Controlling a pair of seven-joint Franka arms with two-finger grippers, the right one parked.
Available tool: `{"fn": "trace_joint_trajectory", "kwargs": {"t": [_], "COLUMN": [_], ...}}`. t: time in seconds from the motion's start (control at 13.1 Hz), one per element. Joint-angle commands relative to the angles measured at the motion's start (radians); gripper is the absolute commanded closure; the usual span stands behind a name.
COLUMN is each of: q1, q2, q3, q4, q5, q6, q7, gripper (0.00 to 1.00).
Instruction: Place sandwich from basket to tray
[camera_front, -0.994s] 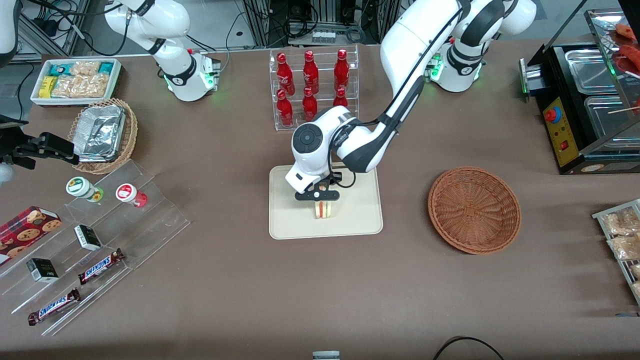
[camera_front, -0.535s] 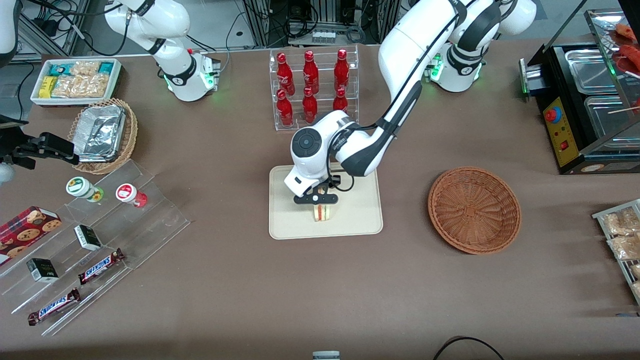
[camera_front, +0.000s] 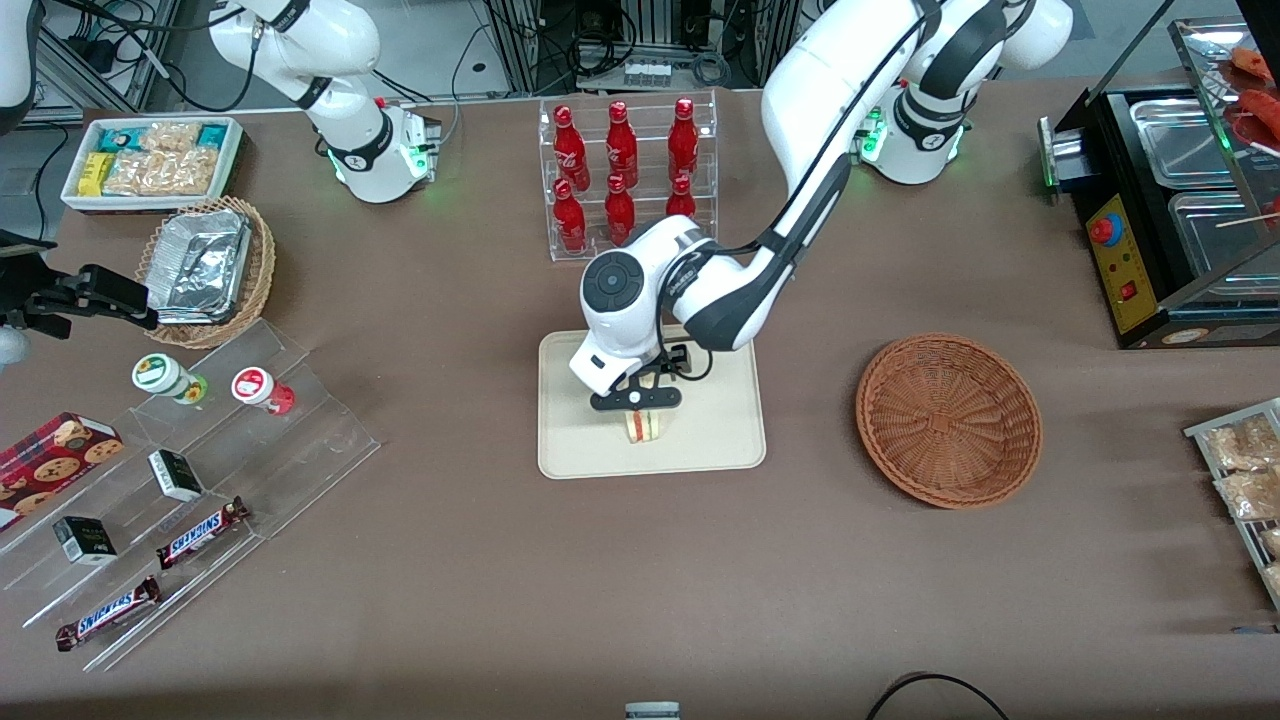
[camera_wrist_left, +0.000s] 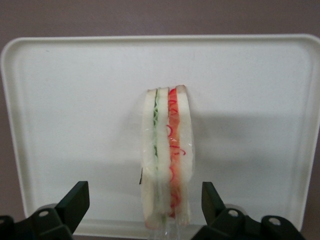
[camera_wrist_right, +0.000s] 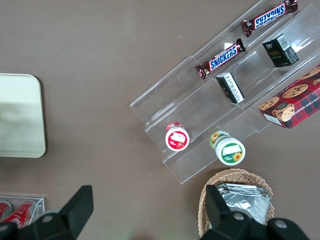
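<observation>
The sandwich (camera_front: 645, 427) (camera_wrist_left: 167, 150) stands on its edge on the cream tray (camera_front: 720, 420) (camera_wrist_left: 75, 100), its red and green filling layers showing. My left gripper (camera_front: 637, 400) (camera_wrist_left: 144, 196) hangs just above it, open. One black finger (camera_wrist_left: 76, 200) stands on each side of the wedge with a clear gap, touching nothing. The reddish-brown wicker basket (camera_front: 948, 420) sits beside the tray toward the working arm's end, with nothing in it.
A clear rack of red bottles (camera_front: 625, 175) stands farther from the camera than the tray, close to my forearm. Toward the parked arm's end are a stepped acrylic shelf (camera_front: 200, 480) with snacks and a foil-filled wicker basket (camera_front: 210, 265). A food warmer (camera_front: 1180, 210) stands at the working arm's end.
The wrist has shifted only slightly above the tray. The sandwich stays in the same spot on the tray, free of the fingers.
</observation>
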Motion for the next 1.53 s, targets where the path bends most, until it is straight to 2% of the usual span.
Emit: {"fn": "trace_joint_trajectory", "kwargs": {"t": [0.0,0.23,0.61,0.92,1.22,1.45], "q1": [0.037,0.059,0.209,0.321,0.453,0.548], "q2": [-0.101,-0.179,-0.340,-0.437,-0.572,-0.630], "q3": [0.002,0.013,0.019,0.019,0.020,0.022], "q4": [-0.018,-0.029,-0.077,-0.086,-0.178,-0.183], "q5": [-0.002,0.002,-0.019,-0.052,-0.091,-0.091], "q6": [-0.084,-0.187,-0.285,-0.417,-0.448,-0.509], "q7": [-0.036,-0.060,-0.024,0.091,0.240,0.338], "gripper": [0.01,0.01,0.01,0.01,0.01,0.01]}}
